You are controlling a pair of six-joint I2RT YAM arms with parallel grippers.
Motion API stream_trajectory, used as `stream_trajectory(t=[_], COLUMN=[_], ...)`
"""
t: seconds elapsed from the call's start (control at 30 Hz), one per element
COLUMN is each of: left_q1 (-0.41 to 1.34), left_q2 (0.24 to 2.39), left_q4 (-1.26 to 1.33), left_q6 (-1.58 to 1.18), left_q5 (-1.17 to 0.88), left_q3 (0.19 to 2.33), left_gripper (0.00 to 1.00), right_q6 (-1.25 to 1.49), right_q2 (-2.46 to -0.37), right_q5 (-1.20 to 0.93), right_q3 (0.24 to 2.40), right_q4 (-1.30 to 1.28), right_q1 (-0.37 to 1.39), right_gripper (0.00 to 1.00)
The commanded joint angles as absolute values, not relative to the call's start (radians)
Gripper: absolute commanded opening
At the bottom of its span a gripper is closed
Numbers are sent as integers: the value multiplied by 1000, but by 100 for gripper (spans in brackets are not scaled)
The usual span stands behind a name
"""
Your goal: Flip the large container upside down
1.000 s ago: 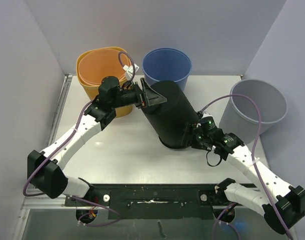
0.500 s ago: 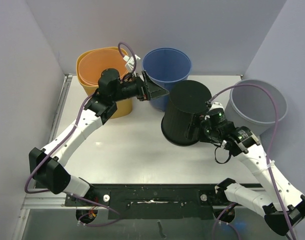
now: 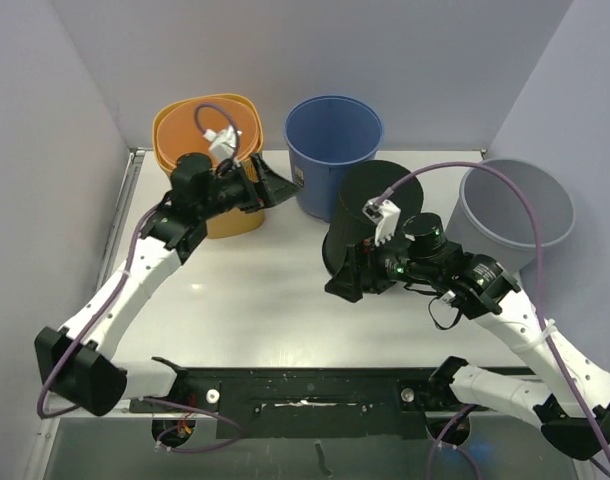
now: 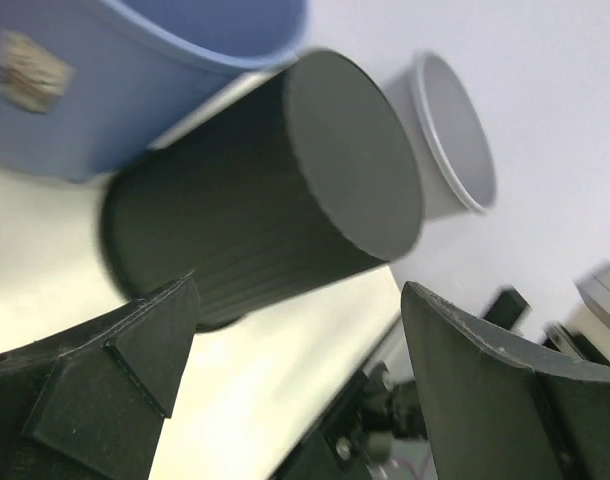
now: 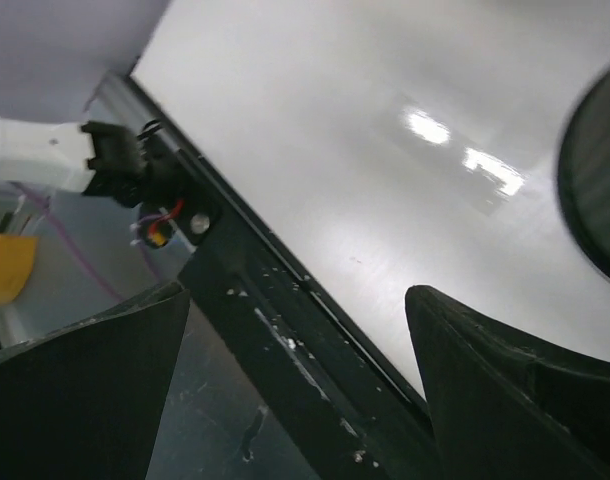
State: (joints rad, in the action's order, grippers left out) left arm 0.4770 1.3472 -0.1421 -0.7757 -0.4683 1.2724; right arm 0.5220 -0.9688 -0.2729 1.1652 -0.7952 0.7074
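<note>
I see the black bin (image 3: 378,205) standing mouth-down (flat base up) right of centre on the table (image 3: 250,295). Both grippers are spread and empty: the right gripper (image 3: 349,281) is just beside its near-left side, and the left gripper (image 3: 276,187) is near the orange bin (image 3: 190,125).

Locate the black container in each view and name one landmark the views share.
Top external: black container right of centre, closed base up.
Left wrist: black container fills the centre, closed base toward the camera.
Right wrist: only a dark curved edge at the right border.
Shared landmark: the white table.
</note>
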Motion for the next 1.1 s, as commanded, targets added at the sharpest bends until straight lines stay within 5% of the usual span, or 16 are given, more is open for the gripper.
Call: stream_trajectory(t=[0.0, 0.33, 0.67, 1.07], left_q1=[402, 383, 379, 379], left_q2=[1132, 1069, 1121, 1130], left_q4=[-67, -207, -176, -136], left_q6=[-777, -723, -731, -735], left_q5=[-283, -187, -260, -288], left_q3=[1193, 1234, 1258, 1244], left_gripper=[83, 83, 83, 83], right_q6=[496, 482, 253, 303], right_q2=[-1012, -1387, -1385, -1405], right_q5=[-445, 86, 81, 69], right_q3=[1177, 1350, 1335, 1336], right_q4=[-560, -675, -679, -622], right_q1=[807, 798, 418, 448], right_gripper=[94, 98, 100, 100])
